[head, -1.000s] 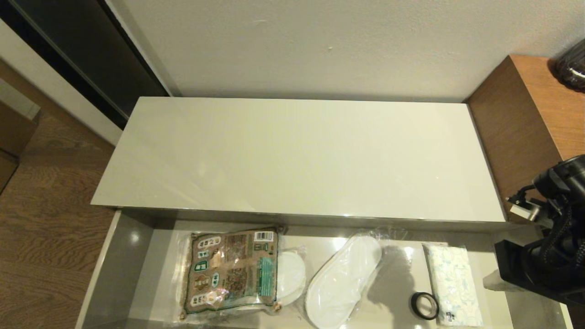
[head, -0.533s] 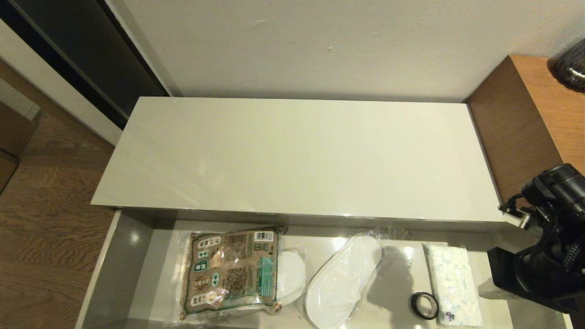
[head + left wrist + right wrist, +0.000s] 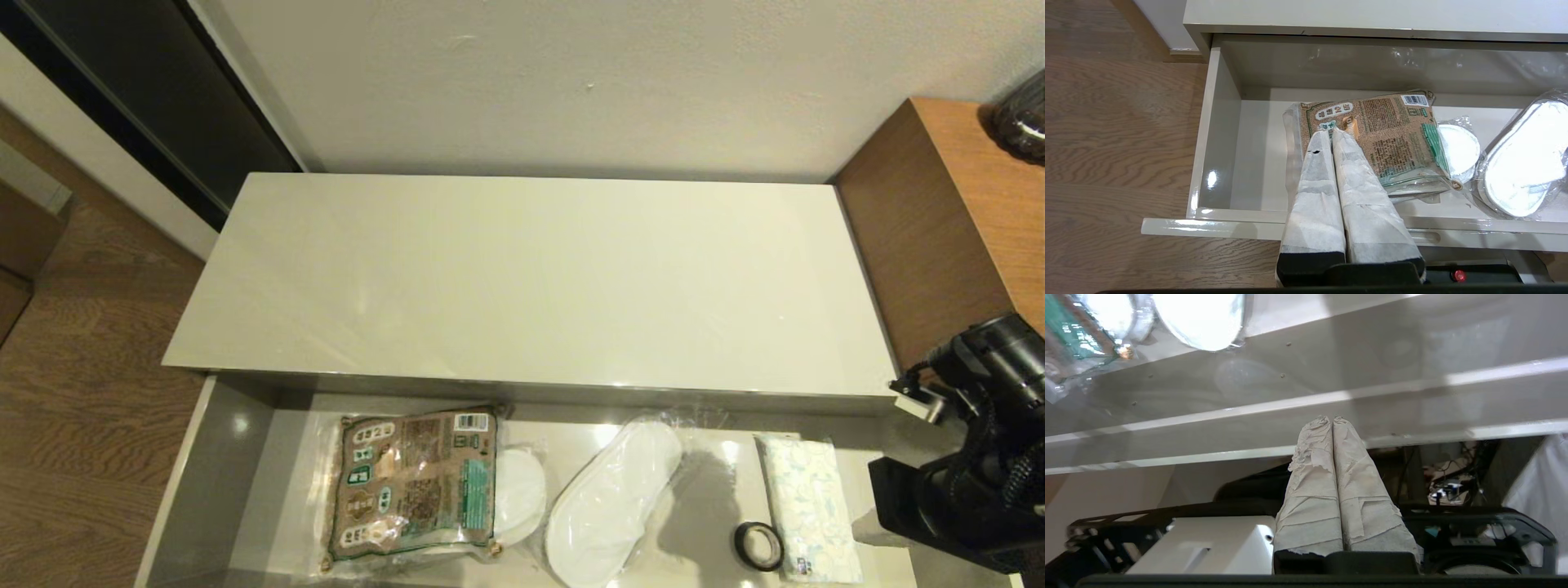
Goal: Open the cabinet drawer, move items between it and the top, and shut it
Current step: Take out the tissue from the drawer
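The cabinet drawer point(image 3: 208, 474) stands pulled out below the top point(image 3: 531, 278), which is bare. Inside lie the brown-and-green packet point(image 3: 416, 482), the dark tape ring point(image 3: 758, 545) and the white tissue pack point(image 3: 808, 506). My left gripper point(image 3: 1332, 131) is shut and empty; it hovers over the drawer's front panel point(image 3: 1216, 228), its tips in line with the packet point(image 3: 1392, 134). My right gripper point(image 3: 1332, 419) is shut on nothing, close to the drawer's glossy panel point(image 3: 1249, 424). In the head view only the right arm point(image 3: 971, 465) shows, at the drawer's right end.
Plastic-wrapped white slippers point(image 3: 608, 502) lie in the middle of the drawer, one partly under the packet. A taller brown wooden unit point(image 3: 955, 212) adjoins the top on the right. Wood floor point(image 3: 82, 392) lies to the left.
My right arm has sunk lower and drawn back toward the near edge at the drawer's right end. The items in the drawer have not moved.
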Motion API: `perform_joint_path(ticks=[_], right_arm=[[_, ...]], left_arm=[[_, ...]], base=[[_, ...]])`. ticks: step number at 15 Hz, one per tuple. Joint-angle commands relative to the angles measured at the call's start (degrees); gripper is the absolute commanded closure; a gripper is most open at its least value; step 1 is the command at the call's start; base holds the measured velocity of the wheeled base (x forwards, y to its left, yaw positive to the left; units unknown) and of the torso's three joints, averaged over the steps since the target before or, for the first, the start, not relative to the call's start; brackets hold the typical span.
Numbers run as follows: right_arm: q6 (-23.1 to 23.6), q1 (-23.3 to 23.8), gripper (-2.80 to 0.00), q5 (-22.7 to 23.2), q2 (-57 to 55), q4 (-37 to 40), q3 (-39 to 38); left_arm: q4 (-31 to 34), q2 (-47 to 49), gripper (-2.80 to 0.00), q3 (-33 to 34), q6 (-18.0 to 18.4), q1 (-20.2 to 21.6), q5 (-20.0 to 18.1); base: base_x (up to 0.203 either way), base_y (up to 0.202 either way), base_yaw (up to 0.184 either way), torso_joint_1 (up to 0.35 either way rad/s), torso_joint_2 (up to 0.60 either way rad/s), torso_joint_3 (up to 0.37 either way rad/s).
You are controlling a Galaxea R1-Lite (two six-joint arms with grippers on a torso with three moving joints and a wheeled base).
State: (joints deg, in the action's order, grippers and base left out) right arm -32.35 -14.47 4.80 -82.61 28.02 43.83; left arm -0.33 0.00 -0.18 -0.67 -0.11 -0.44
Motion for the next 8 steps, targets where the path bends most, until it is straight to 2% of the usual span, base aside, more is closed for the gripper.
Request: perform_joint_path(ticks=[1, 4, 6, 8], right_arm=[[-0.28, -0.39, 0.0, -0.9, 4.39, -0.02, -1.38], [0.14, -2.42, 0.0, -5.01, 13.85, 0.64, -2.99], [4.6, -3.04, 0.0, -8.48, 15.36, 0.61, -7.06], [7.05, -3.01, 0.0, -8.96, 14.46, -1.83, -8.63]], left_arm=[[-0.02, 0.09, 0.0, 0.01, -0.03, 0.02, 0.0], [-0.02, 0.09, 0.0, 0.01, -0.03, 0.02, 0.0], [-0.02, 0.09, 0.0, 0.01, -0.03, 0.02, -0.09], [-0.02, 0.09, 0.0, 0.01, -0.03, 0.02, 0.0]], base=[[0.0, 0.0, 0.0, 0.0, 0.0, 0.0], [0.0, 0.0, 0.0, 0.0, 0.0, 0.0], [0.0, 0.0, 0.0, 0.0, 0.0, 0.0], [0.0, 0.0, 0.0, 0.0, 0.0, 0.0]])
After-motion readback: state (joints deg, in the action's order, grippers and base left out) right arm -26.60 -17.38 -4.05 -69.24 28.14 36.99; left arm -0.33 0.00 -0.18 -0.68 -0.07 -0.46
